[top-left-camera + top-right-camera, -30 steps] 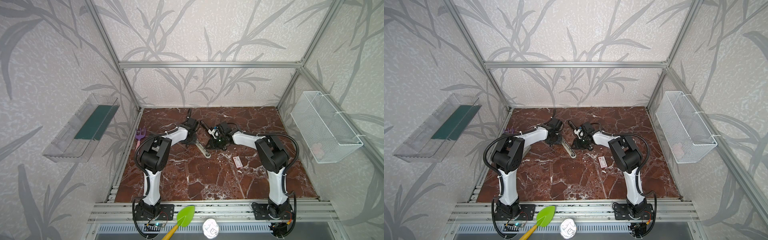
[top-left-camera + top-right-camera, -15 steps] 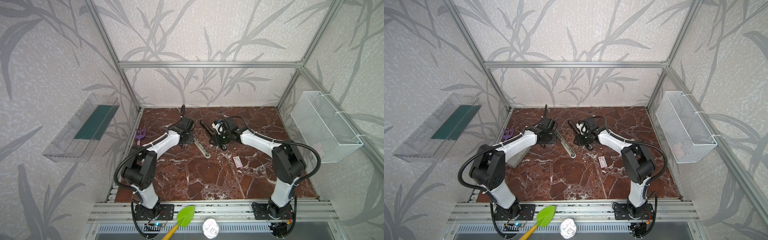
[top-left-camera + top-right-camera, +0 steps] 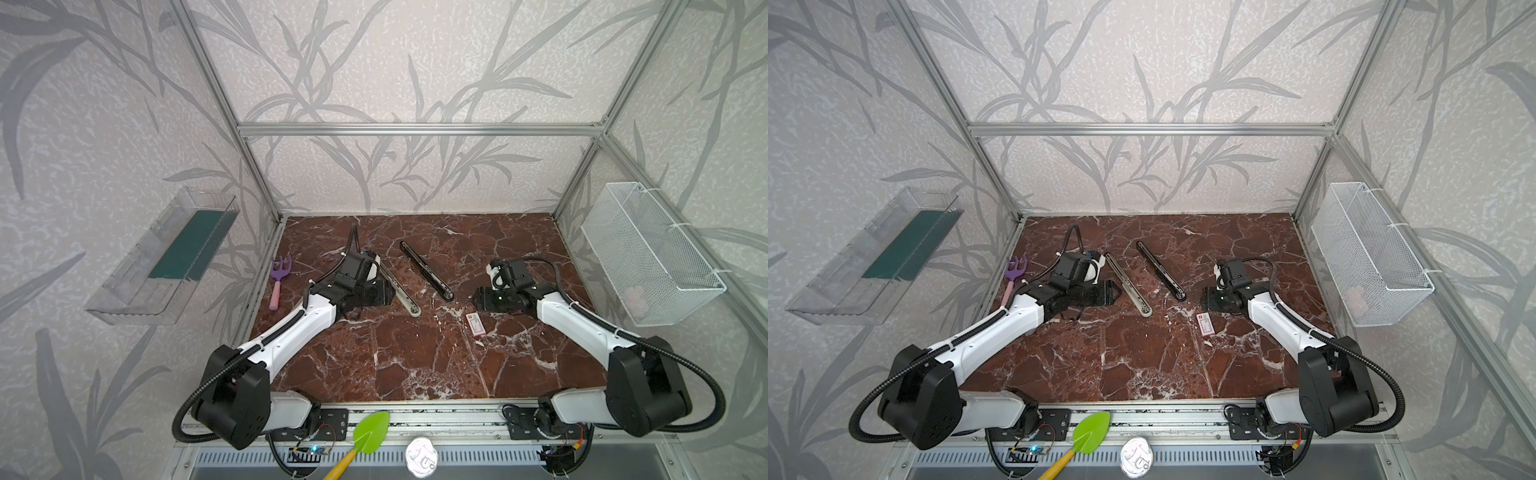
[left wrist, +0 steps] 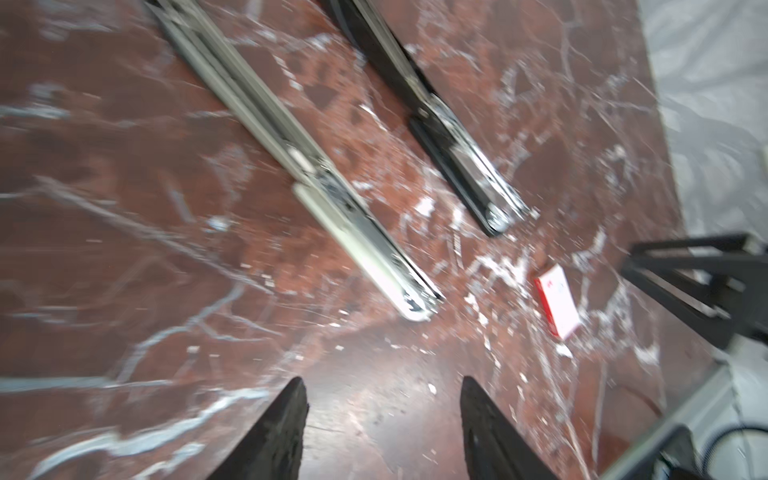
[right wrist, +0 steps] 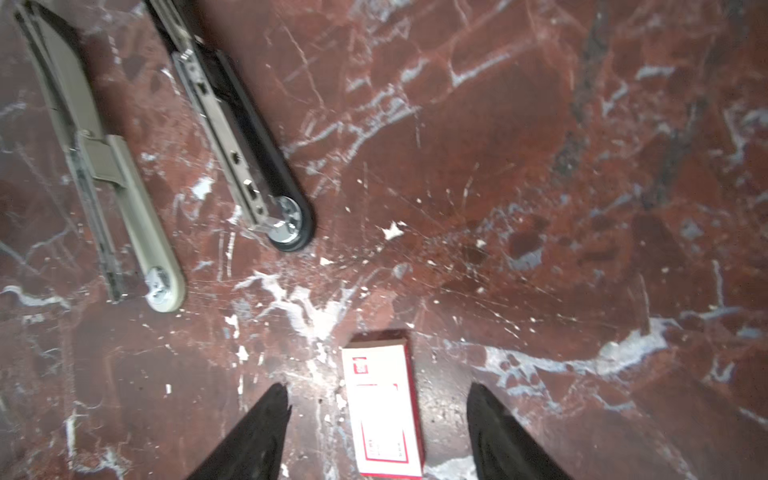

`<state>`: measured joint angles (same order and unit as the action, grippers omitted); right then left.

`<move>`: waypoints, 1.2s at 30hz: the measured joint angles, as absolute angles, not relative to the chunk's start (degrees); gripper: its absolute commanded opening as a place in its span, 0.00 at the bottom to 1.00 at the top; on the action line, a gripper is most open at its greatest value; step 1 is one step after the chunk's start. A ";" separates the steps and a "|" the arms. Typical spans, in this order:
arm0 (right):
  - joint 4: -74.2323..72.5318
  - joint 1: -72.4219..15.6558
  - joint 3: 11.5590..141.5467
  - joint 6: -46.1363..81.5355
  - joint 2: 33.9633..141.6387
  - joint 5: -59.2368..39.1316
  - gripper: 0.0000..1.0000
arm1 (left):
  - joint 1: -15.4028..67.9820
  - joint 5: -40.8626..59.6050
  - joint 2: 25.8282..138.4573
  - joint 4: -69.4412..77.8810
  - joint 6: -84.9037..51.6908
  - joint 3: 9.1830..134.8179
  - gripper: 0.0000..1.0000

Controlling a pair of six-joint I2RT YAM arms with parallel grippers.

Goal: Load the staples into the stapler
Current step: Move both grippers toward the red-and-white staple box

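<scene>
Tabletop: polished red-brown marble with white veins and small white flecks. The stapler, matte black plastic, lies folded out flat as one long narrow strip, on a diagonal in the middle of the table towards the far side. Its silver metal rail faces up, and its rounded end with a shiny round rivet points near-right. Just left of it and roughly parallel lies a beige stapler, also opened flat, with a rounded cream tip. The staples are a small flat rectangular white card box with red edging. It lies right of centre, near the black rounded end but apart from it. Left gripper: tapered black fingers spread apart over bare marble, nothing between them. Right gripper: fingers likewise spread and gripping nothing. In the right wrist view the box shows between them, with a gap on each side.
</scene>
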<state>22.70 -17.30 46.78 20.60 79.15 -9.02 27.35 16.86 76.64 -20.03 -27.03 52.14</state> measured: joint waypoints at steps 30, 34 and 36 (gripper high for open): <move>17.47 -23.73 47.07 19.92 87.85 -21.19 0.63 | 37.41 22.87 90.94 -16.51 -29.15 60.07 0.51; 18.26 -19.79 45.84 21.06 80.31 -20.01 0.61 | 39.94 23.46 93.54 -17.19 -30.37 63.59 0.48; 18.33 -17.34 43.44 22.22 76.18 -19.86 0.60 | 41.08 24.23 95.07 -17.45 -31.22 65.01 0.45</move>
<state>18.33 -17.34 43.44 22.22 76.18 -19.86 41.08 24.23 95.07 -17.45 -31.22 65.01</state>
